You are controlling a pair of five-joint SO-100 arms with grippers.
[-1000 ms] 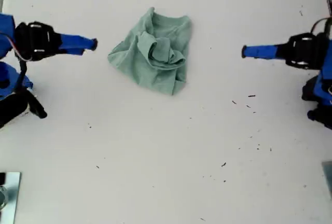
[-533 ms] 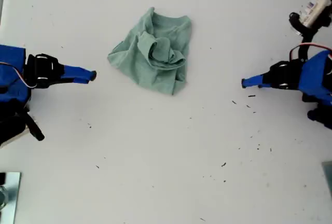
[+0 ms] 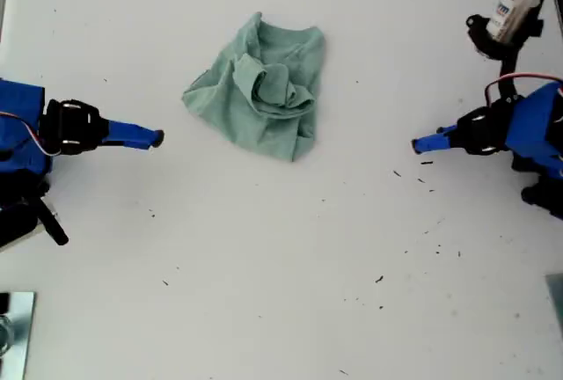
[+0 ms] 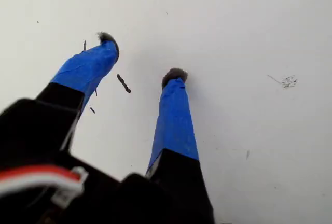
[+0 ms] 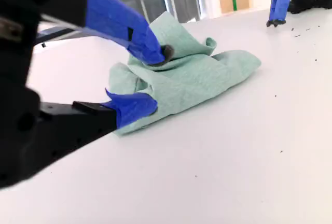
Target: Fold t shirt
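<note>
1. Currently the t shirt point(image 3: 260, 88) lies crumpled in a heap on the white table point(image 3: 281, 292), upper centre of the exterior view.
2. My first gripper point(image 4: 140, 58) has jaws spread over bare table with dark specks, holding nothing, at the exterior view's right point(image 3: 420, 143).
3. My second gripper point(image 5: 153, 79) is spread too, empty, pointing at the shirt from the exterior view's left point(image 3: 155, 139), apart from it.

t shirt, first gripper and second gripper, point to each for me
t shirt point(image 3: 264, 90), exterior view, bunched middle of the cloth
first gripper point(image 4: 141, 58), first wrist view, gap between its tips
second gripper point(image 5: 151, 79), second wrist view, gap between its tips
</note>
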